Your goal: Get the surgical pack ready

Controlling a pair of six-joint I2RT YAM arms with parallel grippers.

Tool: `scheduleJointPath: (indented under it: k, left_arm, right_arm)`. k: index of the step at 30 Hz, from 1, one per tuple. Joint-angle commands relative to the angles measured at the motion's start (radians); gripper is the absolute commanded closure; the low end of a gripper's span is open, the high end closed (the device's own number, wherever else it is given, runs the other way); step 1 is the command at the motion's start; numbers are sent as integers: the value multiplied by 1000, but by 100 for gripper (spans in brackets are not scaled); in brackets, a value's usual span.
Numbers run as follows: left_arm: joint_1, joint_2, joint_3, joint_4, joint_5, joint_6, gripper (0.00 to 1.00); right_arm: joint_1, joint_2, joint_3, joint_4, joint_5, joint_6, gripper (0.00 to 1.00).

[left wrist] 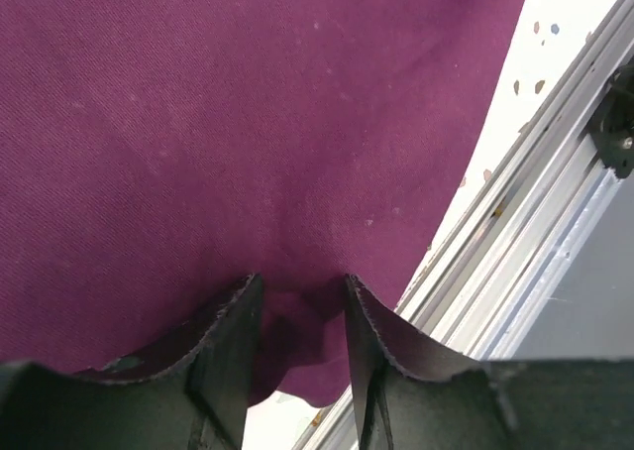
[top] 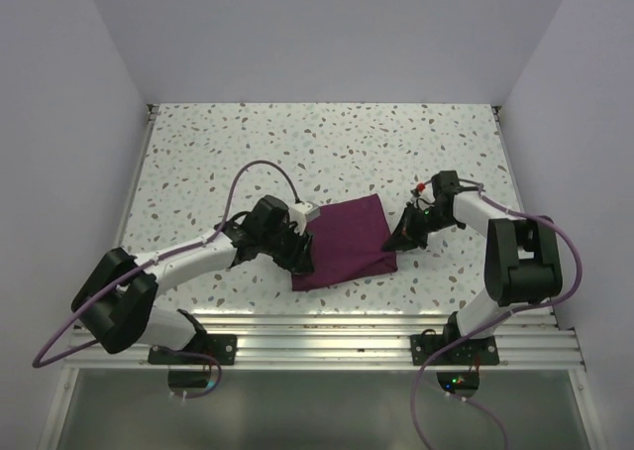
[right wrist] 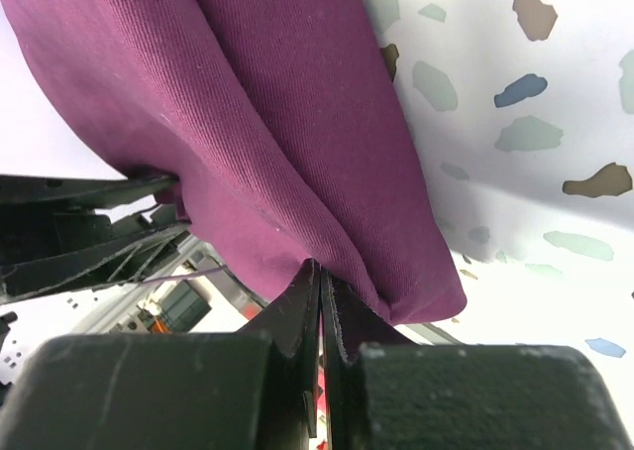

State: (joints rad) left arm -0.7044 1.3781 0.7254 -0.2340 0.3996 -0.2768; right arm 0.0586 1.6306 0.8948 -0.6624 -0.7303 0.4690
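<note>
The surgical pack [top: 342, 240] is a dark purple cloth folded into a flat square bundle that lies on the speckled table. Tray, instruments and gauze do not show. My left gripper [top: 302, 255] is at the bundle's near left edge. In the left wrist view its jaws [left wrist: 302, 281] stand partly apart, with cloth [left wrist: 248, 123] between them, not yet gripped. My right gripper [top: 396, 240] is at the bundle's right edge. Its fingers [right wrist: 319, 267] are shut, with the tips set into a crease of the cloth [right wrist: 297, 103]. Whether any cloth is pinched there I cannot tell.
The speckled table [top: 347, 153] is walled by white panels at the back and on both sides. An aluminium rail [top: 376, 331] runs along the near edge, close to the bundle's near corner [left wrist: 535, 222]. The left arm's black fingers [right wrist: 79, 232] show beyond the cloth.
</note>
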Motion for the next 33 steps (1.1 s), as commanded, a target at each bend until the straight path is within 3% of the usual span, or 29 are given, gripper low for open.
scheduleJointPath:
  k: [1,7,11,13,16,17,20,25,28,33]
  left_arm:
    - [25,-5,-11,-67,-18,-36,54]
    - [26,-195,106,-137,-33,-48,40]
    - [32,-267,212,-229,-180,-93,25]
    - [54,-245,265,-318,-232,-128,26]
    - [114,-191,289,-383,-288,-154,35]
    - [159,-173,290,-393,-274,-157,44]
    - [242,-94,276,-436,-245,-182,54]
    - [302,59,207,-366,-128,-208,81]
    - [304,146,212,-323,-104,-205,91]
    - [304,238,241,-280,-82,-213,91]
  right_arm:
    - [-3,-26,35,-26,37,-35,100]
    - [-3,-110,107,-123,52,-33,100]
    - [-3,-163,173,-224,141,-52,98]
    - [-3,-163,214,-264,221,-69,98]
    - [-5,-137,294,-319,386,-98,97]
    - [-5,-123,335,-350,469,-119,97]
    - [-5,-61,371,-364,540,-138,98]
    - [-3,29,340,-316,534,-150,98]
    - [-2,55,313,-278,508,-148,99]
    - [36,97,282,-229,494,-125,99]
